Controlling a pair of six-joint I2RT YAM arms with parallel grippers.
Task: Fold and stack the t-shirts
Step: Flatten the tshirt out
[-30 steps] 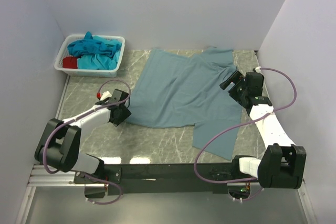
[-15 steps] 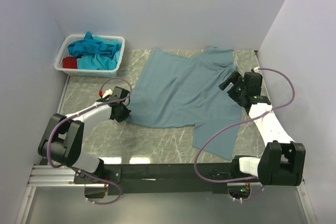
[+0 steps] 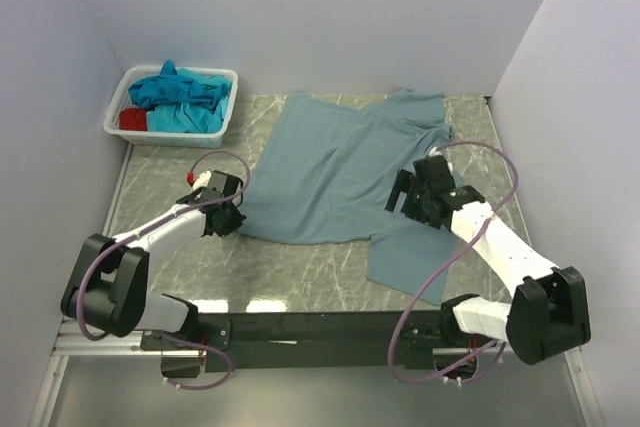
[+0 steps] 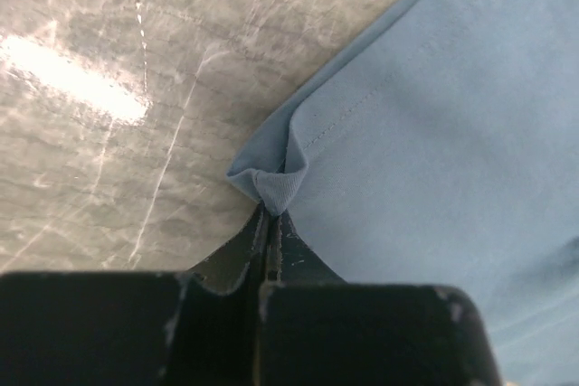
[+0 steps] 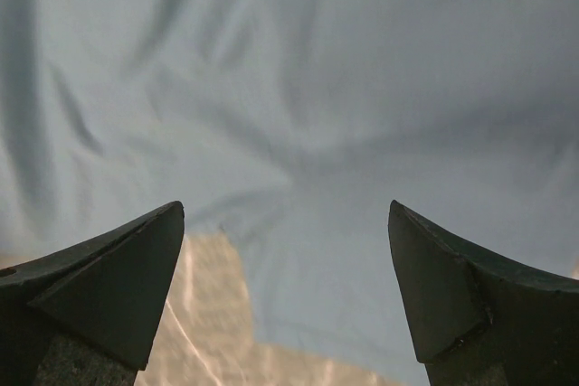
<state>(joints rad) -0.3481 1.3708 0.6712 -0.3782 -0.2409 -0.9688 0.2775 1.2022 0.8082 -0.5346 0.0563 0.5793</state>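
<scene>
A dusty grey-blue t-shirt (image 3: 345,172) lies spread over the middle of the marble table. My left gripper (image 3: 236,217) is shut on the shirt's near-left hem corner (image 4: 271,189), where a small bunch of cloth sticks out between the closed tips (image 4: 270,216). My right gripper (image 3: 397,197) hovers open above the shirt near its near-right sleeve (image 3: 410,262); in the right wrist view both fingers (image 5: 118,277) stand wide apart over cloth (image 5: 344,133), with nothing between them. More t-shirts, turquoise (image 3: 180,92) and red (image 3: 131,119), sit bunched in the basket.
The white plastic basket (image 3: 228,107) stands at the far-left corner of the table. Pale walls close in on the left, back and right. Bare marble (image 3: 170,162) shows left of the shirt and along the near edge (image 3: 290,277).
My left gripper closed on the shirt's hem corner. The right arm swung left and nearer, from the shirt's right edge to above its near-right part.
</scene>
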